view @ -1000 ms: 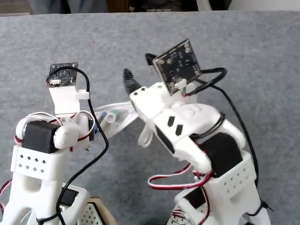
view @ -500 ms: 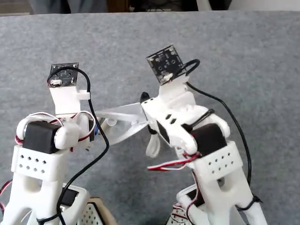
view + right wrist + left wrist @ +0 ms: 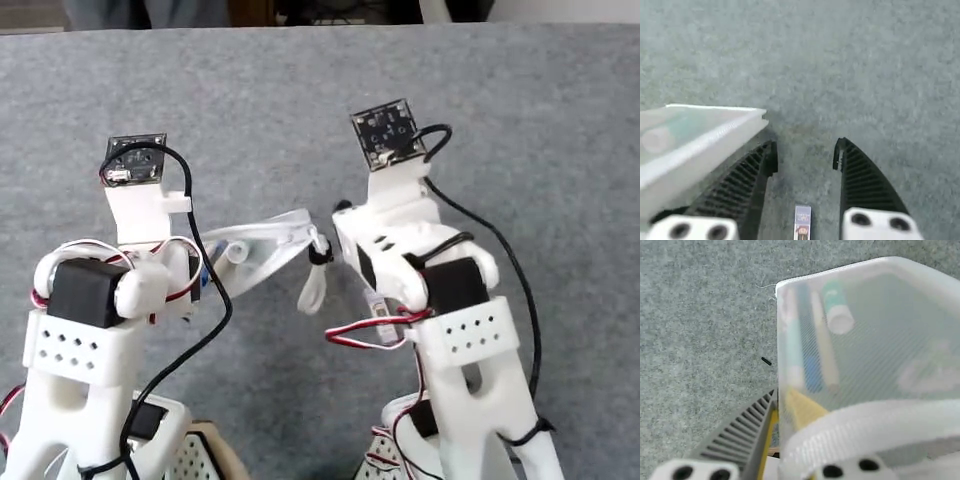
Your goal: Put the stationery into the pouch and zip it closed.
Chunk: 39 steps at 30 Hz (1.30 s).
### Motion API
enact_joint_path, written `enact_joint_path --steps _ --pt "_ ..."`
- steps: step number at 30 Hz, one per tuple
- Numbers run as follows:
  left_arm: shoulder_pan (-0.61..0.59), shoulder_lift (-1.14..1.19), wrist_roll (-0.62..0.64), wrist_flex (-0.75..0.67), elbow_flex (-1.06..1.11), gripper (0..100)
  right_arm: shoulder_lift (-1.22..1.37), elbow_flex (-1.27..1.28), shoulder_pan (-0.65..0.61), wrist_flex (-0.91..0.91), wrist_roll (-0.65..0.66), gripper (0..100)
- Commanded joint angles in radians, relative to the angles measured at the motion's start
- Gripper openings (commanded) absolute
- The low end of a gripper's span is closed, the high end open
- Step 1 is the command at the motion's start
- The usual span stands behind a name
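The right tool (image 3: 805, 150) is partly open over the grey desk (image 3: 875, 55), with a corner of the pouch (image 3: 695, 135) just beside one finger. The left tool (image 3: 776, 407) pinches the pouch's edge. Its wrist view shows pens (image 3: 815, 345) inside, and the high view shows the dangling strap (image 3: 314, 287).

High view: fixed overhead at the near edge, tilted down across the grey table (image 3: 520, 100). Left wrist: very near, looking down onto the pouch (image 3: 865, 340). Right wrist: low, looking past the right hand (image 3: 805, 145) to the table. All three share pouch and table.
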Motion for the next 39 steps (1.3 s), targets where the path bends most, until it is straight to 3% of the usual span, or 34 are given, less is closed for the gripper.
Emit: enact_joint_path --steps 1,6,14,23,30,39 --pt "0.021 0.009 -0.002 0.014 -0.008 3 -0.004 0.042 0.017 -0.026 0.008 19.4" --pt "0.021 0.003 -0.002 0.014 -0.01 3 -0.004 0.053 0.018 0.048 0.127 19.4" --pt "0.021 0.002 -0.002 0.014 -0.01 3 0.024 0.05 0.04 0.123 0.137 19.4" --pt "0.019 0.005 -0.002 0.014 -0.01 3 0.421 -0.097 0.199 0.252 0.138 19.4" --pt "0.016 0.006 -0.002 0.014 -0.008 3 0.481 -0.143 0.17 0.298 0.132 2.1" --pt "0.016 0.009 -0.002 0.014 -0.007 3 0.489 -0.137 0.061 0.358 0.133 11.1"
